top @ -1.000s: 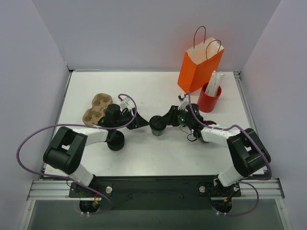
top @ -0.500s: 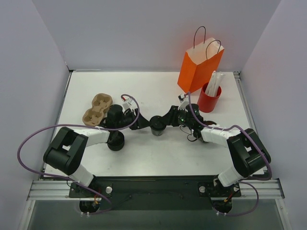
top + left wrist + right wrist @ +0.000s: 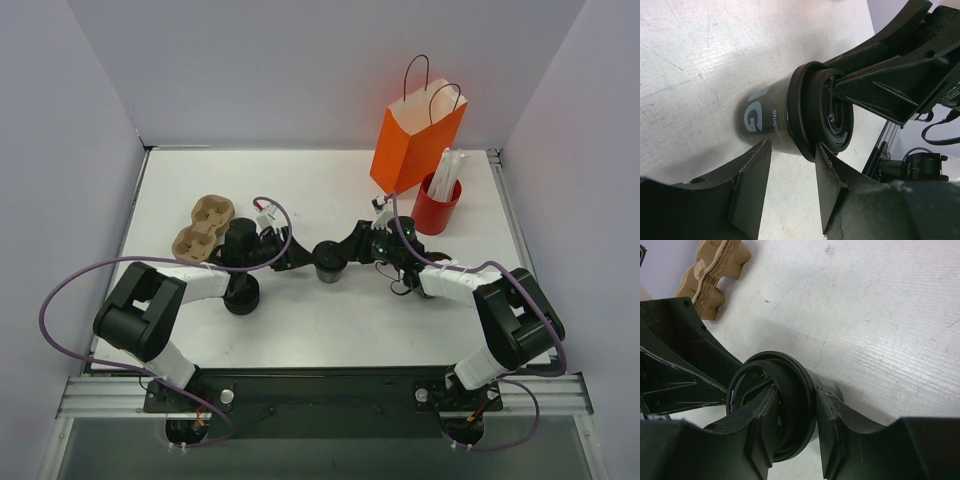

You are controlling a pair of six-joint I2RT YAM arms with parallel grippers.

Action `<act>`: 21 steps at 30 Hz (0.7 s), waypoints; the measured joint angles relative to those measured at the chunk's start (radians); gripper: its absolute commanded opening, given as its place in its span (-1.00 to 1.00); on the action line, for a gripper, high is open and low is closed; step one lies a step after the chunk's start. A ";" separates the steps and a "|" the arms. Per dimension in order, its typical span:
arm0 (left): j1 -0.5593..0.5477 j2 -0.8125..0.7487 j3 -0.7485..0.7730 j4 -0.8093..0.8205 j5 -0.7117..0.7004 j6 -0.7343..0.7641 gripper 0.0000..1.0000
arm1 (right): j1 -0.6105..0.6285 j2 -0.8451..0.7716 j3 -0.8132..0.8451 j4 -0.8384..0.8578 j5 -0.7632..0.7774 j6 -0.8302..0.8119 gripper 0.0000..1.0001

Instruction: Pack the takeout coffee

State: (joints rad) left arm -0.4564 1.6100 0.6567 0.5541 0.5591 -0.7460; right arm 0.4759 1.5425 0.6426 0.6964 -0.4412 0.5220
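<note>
Top external (Ren): takeout coffee (image 3: 328,262) upright mid-tabletop (image 3: 330,185), one arm coming in low from each side. Orange paper bag (image 3: 415,140) far right, red cup of straws (image 3: 435,205) just beside it, both well apart from the coffee. How do the grips look?

Left wrist (Ida): left claw (image 3: 792,147) half-spread, nothing in it. Cup wall and black rim lie just ahead of the tips. One tip sits at the rim's edge, contact uncertain. Grey lettering on the cup wall, only partly readable.

Top external (Ren): noted. Cardboard cup carrier (image 3: 203,225) at left, black ribbed stack (image 3: 241,293) nearer the bases, beside the left forearm. And the other side?

Right wrist (Ida): right claw (image 3: 796,395) pinches the coffee's rim, set narrow. One finger is in the lid's recessed top, the other outside against the wall. Carrier shows in the far corner of this view, apart from the cup
</note>
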 measured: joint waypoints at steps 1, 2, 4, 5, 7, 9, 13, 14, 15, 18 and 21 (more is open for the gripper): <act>0.000 0.003 0.002 0.000 0.000 0.000 0.00 | -0.002 0.000 0.000 0.000 0.000 -0.001 -0.77; 0.000 0.008 0.006 0.000 0.000 0.001 -0.01 | -0.004 0.000 0.000 0.000 0.000 -0.002 -0.78; 0.000 0.017 0.014 0.001 0.000 0.001 -0.05 | -0.006 0.001 0.000 0.003 0.001 -0.003 -0.77; 0.000 0.021 0.015 0.002 0.000 0.000 -0.07 | -0.007 0.001 -0.002 0.007 0.002 -0.004 -0.77; 0.000 0.028 0.017 0.004 -0.001 -0.001 -0.10 | -0.009 0.002 -0.008 0.019 0.001 -0.005 -0.77; -0.001 0.032 0.017 0.008 -0.005 -0.002 -0.13 | -0.009 0.003 -0.015 0.035 0.000 -0.005 -0.77; -0.001 0.050 0.017 0.039 -0.005 -0.008 -0.15 | -0.011 0.014 -0.023 0.066 0.002 -0.005 -0.77; -0.001 0.058 0.017 0.053 -0.004 -0.013 -0.15 | -0.013 0.018 -0.024 0.074 0.004 -0.005 -0.77; 0.000 0.066 0.017 0.067 -0.004 -0.018 -0.16 | -0.013 0.021 -0.024 0.080 0.008 -0.005 -0.77; 0.000 0.087 0.018 0.104 -0.005 -0.037 -0.20 | -0.019 0.032 -0.025 0.092 0.009 -0.004 -0.77; -0.001 0.094 0.019 0.114 -0.013 -0.045 -0.20 | -0.024 0.040 -0.024 0.093 0.008 -0.004 -0.77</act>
State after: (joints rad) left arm -0.4576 1.7042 0.6758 0.6685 0.5457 -0.7910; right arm 0.4515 1.5822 0.6189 0.7898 -0.4328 0.5179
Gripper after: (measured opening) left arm 0.409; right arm 0.328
